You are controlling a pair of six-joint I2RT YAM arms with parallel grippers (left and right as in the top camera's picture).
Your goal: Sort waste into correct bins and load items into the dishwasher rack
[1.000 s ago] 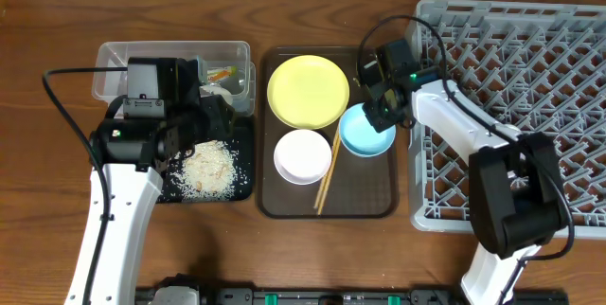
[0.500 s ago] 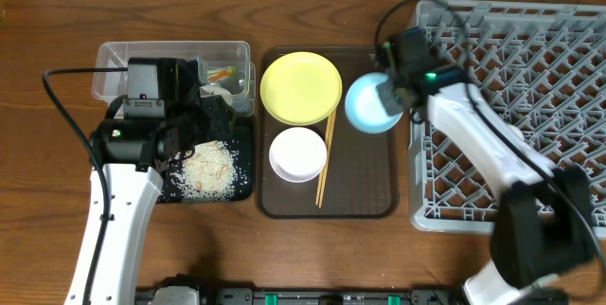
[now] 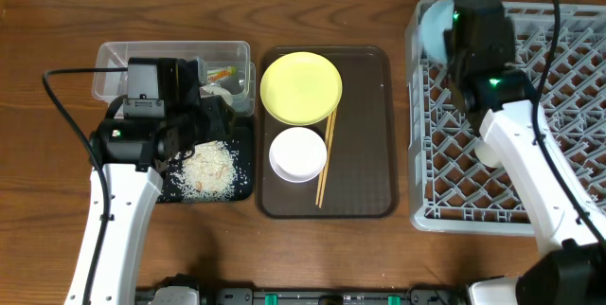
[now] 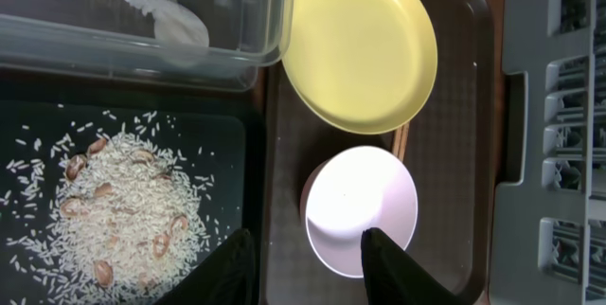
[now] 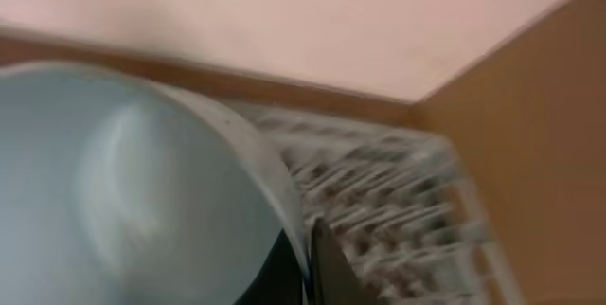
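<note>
The right gripper (image 5: pixel 308 265) pinches the light blue bowl's (image 3: pixel 433 28) rim; the bowl hangs on edge over the dishwasher rack's (image 3: pixel 568 78) upper-left corner, open pegs lying frame-right and below; the left gripper (image 4: pixel 312 267) is spread, empty.

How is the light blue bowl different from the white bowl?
The round light blue bowl is gripped at its rim by the right hand; the round white bowl sits untouched. The blue one is over the grey plastic rack's corner; the white one rests on the brown tray. Their colours differ. Both are round and look empty.
</note>
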